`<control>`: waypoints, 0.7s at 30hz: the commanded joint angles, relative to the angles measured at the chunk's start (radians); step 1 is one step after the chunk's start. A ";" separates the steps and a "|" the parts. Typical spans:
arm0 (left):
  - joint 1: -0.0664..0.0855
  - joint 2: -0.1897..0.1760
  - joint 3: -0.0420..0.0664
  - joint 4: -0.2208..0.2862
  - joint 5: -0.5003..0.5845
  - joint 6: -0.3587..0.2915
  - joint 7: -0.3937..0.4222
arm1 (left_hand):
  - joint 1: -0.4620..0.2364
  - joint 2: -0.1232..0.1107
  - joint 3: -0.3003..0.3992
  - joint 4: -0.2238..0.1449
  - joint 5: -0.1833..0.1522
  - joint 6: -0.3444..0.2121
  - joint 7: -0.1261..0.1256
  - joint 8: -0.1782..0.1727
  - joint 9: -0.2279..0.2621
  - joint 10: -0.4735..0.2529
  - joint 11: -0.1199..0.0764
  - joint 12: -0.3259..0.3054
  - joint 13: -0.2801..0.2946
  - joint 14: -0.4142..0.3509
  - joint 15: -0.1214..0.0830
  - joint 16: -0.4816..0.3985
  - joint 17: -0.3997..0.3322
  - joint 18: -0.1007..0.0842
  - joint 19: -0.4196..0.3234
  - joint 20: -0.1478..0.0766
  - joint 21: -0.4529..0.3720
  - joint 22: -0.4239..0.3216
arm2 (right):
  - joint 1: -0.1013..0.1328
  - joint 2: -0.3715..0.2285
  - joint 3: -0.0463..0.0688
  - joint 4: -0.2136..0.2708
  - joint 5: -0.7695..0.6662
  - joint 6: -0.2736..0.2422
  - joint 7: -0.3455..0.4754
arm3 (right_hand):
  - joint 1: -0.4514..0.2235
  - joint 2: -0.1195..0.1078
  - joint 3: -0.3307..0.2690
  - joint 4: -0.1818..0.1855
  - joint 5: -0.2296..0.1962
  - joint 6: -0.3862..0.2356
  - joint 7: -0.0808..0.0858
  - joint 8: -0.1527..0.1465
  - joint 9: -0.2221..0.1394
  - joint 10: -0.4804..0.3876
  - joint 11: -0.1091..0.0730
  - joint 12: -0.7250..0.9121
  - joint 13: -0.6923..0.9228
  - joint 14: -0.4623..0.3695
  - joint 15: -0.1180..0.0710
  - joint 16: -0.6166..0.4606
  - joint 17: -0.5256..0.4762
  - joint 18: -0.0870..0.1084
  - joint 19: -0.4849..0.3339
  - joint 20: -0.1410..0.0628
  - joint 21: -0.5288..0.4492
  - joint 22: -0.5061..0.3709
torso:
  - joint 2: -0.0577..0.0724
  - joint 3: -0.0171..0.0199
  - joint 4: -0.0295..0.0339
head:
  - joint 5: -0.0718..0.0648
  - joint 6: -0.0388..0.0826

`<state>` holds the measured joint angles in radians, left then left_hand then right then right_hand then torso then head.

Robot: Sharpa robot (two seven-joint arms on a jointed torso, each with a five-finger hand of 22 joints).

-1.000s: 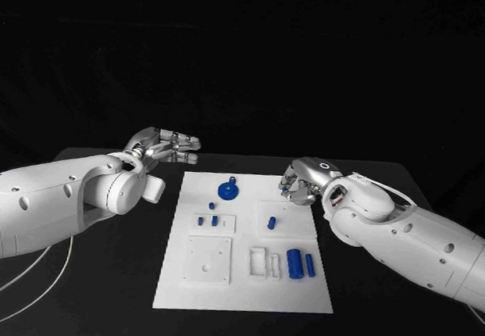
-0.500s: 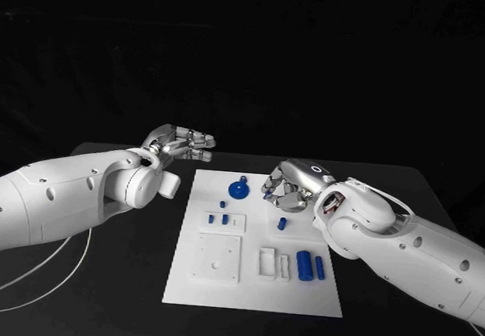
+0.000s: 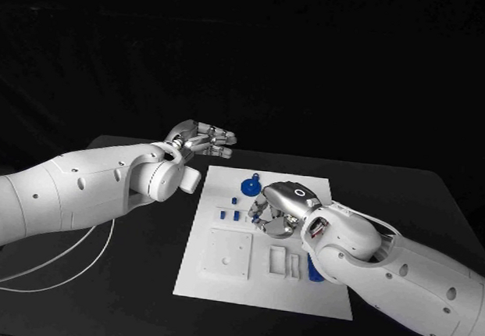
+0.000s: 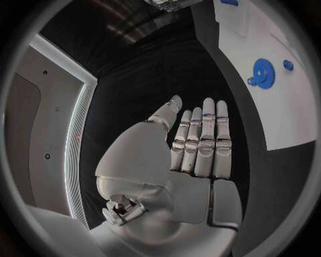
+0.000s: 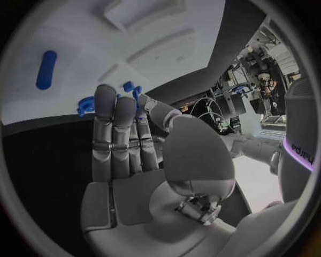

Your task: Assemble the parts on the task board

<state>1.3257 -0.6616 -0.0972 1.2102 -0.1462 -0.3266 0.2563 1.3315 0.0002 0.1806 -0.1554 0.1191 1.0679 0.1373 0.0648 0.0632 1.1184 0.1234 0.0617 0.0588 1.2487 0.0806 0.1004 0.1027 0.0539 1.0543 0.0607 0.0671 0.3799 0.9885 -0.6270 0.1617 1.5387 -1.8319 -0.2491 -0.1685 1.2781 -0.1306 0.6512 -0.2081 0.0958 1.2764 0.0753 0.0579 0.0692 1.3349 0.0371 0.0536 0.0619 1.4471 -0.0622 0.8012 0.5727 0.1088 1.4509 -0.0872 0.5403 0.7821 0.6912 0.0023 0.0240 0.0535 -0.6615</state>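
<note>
The black table [image 3: 120, 284] carries the white task board [image 3: 227, 288] at its centre, a roughly square sheet in the head view. Over the board's middle, reaching in from about four o'clock, the right hand [image 3: 275, 214] hangs above the raised white fixtures; in its own wrist view its fingers [image 5: 114, 128] are curled in, most likely holding a small blue part, which reads as a hand carrying a part rather than coming in to choose one. The left hand [image 3: 203, 140] hovers off the board's far corner at about eleven o'clock, fingers [image 4: 204, 134] extended and empty, probably parked there to leave the board free for the other arm. The parts sit where the board's layout holds them: a blue gear [image 3: 249, 186] with a round toothed disc and a small knob lies flat near the twelve o'clock end, short blue pegs [image 3: 229, 214] stand in a raised block at about nine o'clock from the right hand, and a blue cylinder [image 3: 315, 272] lies near five o'clock, partly hidden by the right arm.
</note>
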 commanded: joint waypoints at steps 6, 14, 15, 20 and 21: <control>0.002 0.010 0.001 -0.002 0.005 -0.014 0.014 | 0.007 0.003 -0.007 0.001 -0.001 -0.004 -0.002 -0.002 -0.001 -0.006 0.001 -0.001 -0.001 0.000 0.002 -0.005 0.001 -0.010 0.008 0.002 0.005 -0.001 | -0.006 0.034 -0.041 -0.006 -0.080 0.022 -0.010 | 0.005 0.004 0.003 -0.002 0.009 0.006 0.001 0.006 0.001 0.023 -0.013 0.006 0.001 0.000 -0.006 -0.005 0.000 0.017 0.004 -0.004 -0.005 0.004 | 0.001 0.0021 0.0002 | 0.023 -0.010; 0.002 0.013 0.001 -0.001 0.005 -0.012 0.012 | 0.007 0.003 -0.007 0.001 -0.001 -0.004 -0.002 -0.002 -0.001 -0.006 0.001 -0.001 -0.001 0.000 0.002 -0.005 0.001 -0.010 0.008 0.002 0.005 -0.001 | -0.016 0.054 -0.058 -0.020 -0.091 0.021 -0.015 | 0.003 0.005 0.004 -0.004 0.011 0.007 0.001 0.006 0.001 0.024 -0.013 0.006 0.001 0.001 -0.007 -0.005 -0.001 0.017 0.006 -0.004 -0.010 0.010 | 0.002 0.0020 -0.0014 | 0.034 -0.018; 0.002 0.013 0.001 -0.001 0.005 -0.011 0.012 | 0.009 0.003 -0.008 0.003 -0.001 -0.003 -0.002 -0.002 -0.001 -0.007 0.001 -0.001 -0.001 -0.001 0.002 -0.006 0.001 -0.010 0.008 0.003 0.005 -0.007 | -0.017 0.056 -0.059 -0.021 -0.092 0.021 -0.015 | 0.003 0.005 0.004 -0.004 0.011 0.007 0.001 0.006 0.001 0.024 -0.013 0.006 0.001 0.001 -0.007 -0.005 -0.001 0.017 0.006 -0.004 -0.010 0.010 | 0.002 0.0020 -0.0013 | 0.035 -0.019; 0.002 0.014 0.001 -0.001 0.005 -0.009 0.010 | 0.009 0.003 -0.008 0.003 -0.001 -0.003 -0.002 -0.002 -0.001 -0.007 0.001 -0.001 -0.001 -0.001 0.002 -0.006 0.001 -0.010 0.008 0.003 0.005 -0.007 | -0.021 0.059 -0.062 -0.024 -0.094 0.023 -0.014 | 0.002 0.005 0.004 -0.006 0.011 0.007 0.001 0.006 0.001 0.023 -0.013 0.006 0.001 0.001 -0.007 -0.005 -0.002 0.017 0.008 -0.004 -0.013 0.014 | 0.002 0.0016 -0.0004 | 0.038 -0.021; 0.002 0.014 0.001 -0.001 0.005 -0.008 0.010 | 0.009 0.003 -0.008 0.003 -0.001 -0.003 -0.002 -0.002 -0.001 -0.007 0.001 -0.001 -0.001 -0.001 0.002 -0.006 0.001 -0.010 0.008 0.003 0.005 -0.007 | -0.022 0.060 -0.063 -0.025 -0.094 0.024 -0.013 | 0.002 0.005 0.004 -0.006 0.011 0.007 0.001 0.006 0.001 0.023 -0.013 0.006 0.001 0.001 -0.007 -0.005 -0.002 0.017 0.008 -0.004 -0.013 0.014 | 0.002 0.0013 -0.0003 | 0.039 -0.022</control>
<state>1.3257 -0.6503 -0.0973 1.2078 -0.1458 -0.3327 0.2565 1.3315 0.0002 0.1767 -0.1514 0.1191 1.0679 0.1373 0.0648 0.0632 1.1184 0.1234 0.0617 0.0588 1.2487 0.0805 0.1004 0.1026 0.0538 1.0579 0.0643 0.0671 0.3732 0.9680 -0.5687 0.0994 1.5144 -1.9025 -0.2394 -0.1792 1.2761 -0.1326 0.6543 -0.2113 0.1009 1.2763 0.0753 0.0578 0.0686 1.3422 0.0376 0.0568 0.0610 1.4487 -0.0606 0.7994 0.5716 0.1090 1.4562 -0.0890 0.5299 0.7958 0.6928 0.0041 0.0232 0.0905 -0.6820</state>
